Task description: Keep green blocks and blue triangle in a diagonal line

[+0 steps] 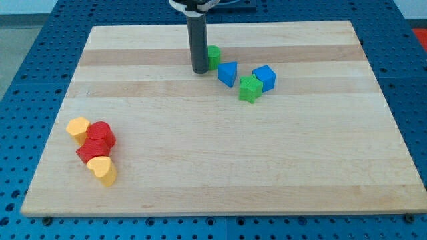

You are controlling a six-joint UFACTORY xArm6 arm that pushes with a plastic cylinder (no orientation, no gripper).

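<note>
We judge the line nearly formed: the green cylinder (213, 55), blue triangle (227, 73) and green star (250, 89) already run diagonally toward four o'clock. My tip (200, 71) sits at the green cylinder's seven o'clock, touching or nearly so; it is a bare rod with nothing to open or close. The blue cube (265, 77) crowds the star at two o'clock. No writing is legible.

pale smooth wooden board (220, 167), matt dark rod (198, 43).
</note>
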